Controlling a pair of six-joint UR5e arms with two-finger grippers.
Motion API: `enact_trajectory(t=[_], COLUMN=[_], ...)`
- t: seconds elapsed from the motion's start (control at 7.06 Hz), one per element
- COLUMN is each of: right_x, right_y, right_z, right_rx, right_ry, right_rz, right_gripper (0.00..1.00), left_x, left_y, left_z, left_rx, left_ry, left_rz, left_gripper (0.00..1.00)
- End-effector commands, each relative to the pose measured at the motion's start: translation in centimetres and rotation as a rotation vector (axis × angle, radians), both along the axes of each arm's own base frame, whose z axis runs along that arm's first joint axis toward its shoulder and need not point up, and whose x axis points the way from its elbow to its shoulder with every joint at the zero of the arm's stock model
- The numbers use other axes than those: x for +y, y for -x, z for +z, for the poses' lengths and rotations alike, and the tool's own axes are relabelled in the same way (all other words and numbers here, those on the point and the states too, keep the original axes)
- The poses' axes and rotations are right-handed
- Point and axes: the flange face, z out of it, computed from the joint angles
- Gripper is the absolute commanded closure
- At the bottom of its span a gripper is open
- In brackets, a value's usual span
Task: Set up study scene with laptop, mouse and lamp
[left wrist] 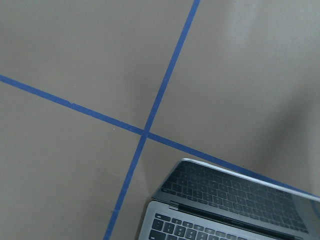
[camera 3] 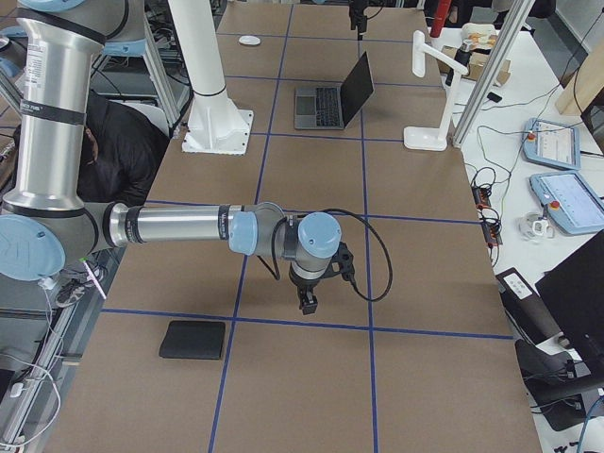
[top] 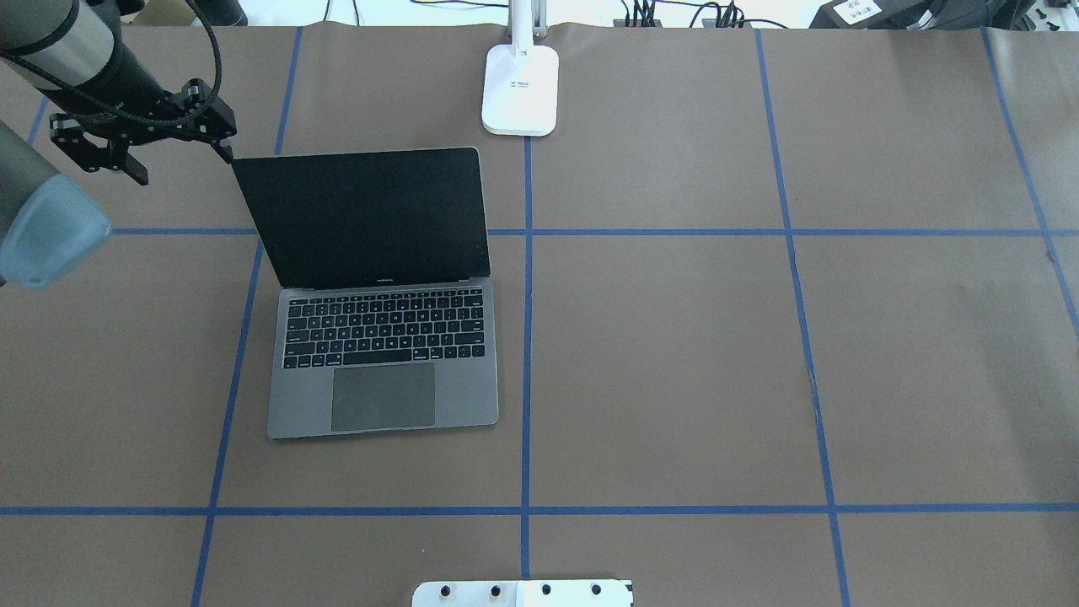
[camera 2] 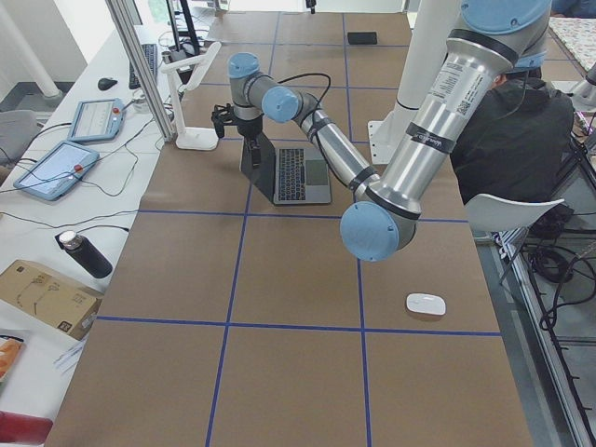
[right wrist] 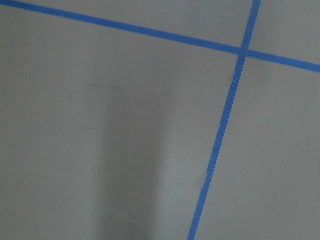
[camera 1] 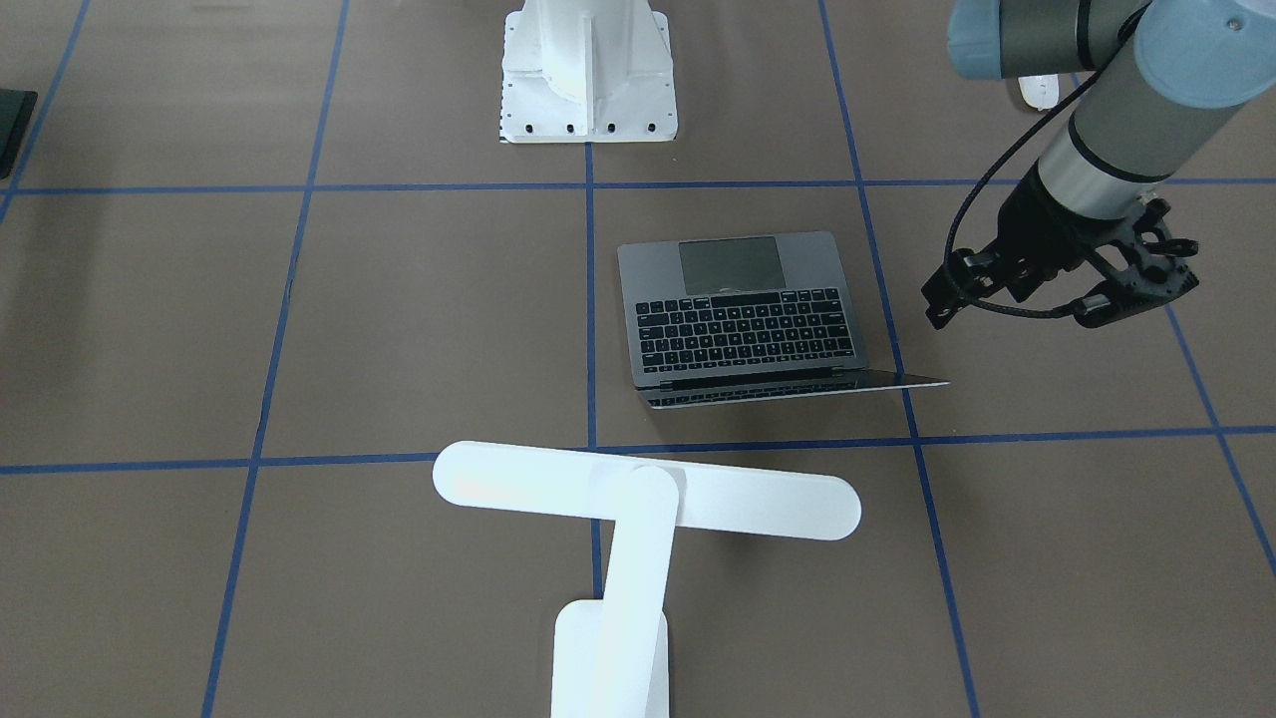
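Note:
The dark-grey laptop [top: 383,354] stands open left of the table's middle, its screen dark; the left wrist view catches its keyboard edge [left wrist: 225,200]. My left gripper [top: 179,162] hovers at the screen's top left corner, fingers apart and holding nothing; it also shows in the front view [camera 1: 1012,311]. The white lamp [camera 1: 648,494] stands at the far middle edge, and its base [top: 520,88] is behind the laptop. The white mouse [camera 2: 426,304] lies near the robot's side at the left end, far from the laptop. My right gripper [camera 3: 307,300] points down over bare table; it is open and holds nothing.
A black mouse pad [camera 3: 192,340] lies near the right end of the table. The white bolted pedestal [camera 1: 588,80] stands at the robot's edge. A person [camera 2: 512,130] sits beside the table. Tablets and boxes sit on the bench beyond the far edge.

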Motion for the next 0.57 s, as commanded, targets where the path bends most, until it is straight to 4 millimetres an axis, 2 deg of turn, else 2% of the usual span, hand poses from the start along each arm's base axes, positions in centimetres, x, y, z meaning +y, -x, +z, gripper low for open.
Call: enact_trajectory(t=[0.0,0.14,0.42], right_x=[5.6,7.7,9.9], right_y=[0.1,0.1,0.9], right_z=[4.2,6.3,10.4], right_rx=[-0.088,-0.127,-0.177], right_ry=[0.005,0.015,0.011], right_rz=[-0.085,-0.114,-0.212], right_gripper=[0.00,0.00,0.00], left_x=[0.2,0.4,0.7], left_y=[0.3,0.4,0.5], left_z=[2.1,1.6,1.1], left_rx=[-0.044,-0.038,-0.031], left_ry=[-0.089,-0.098,-0.107], left_rz=[0.096,0.094,0.089], left_gripper=[0.00,0.00,0.00])
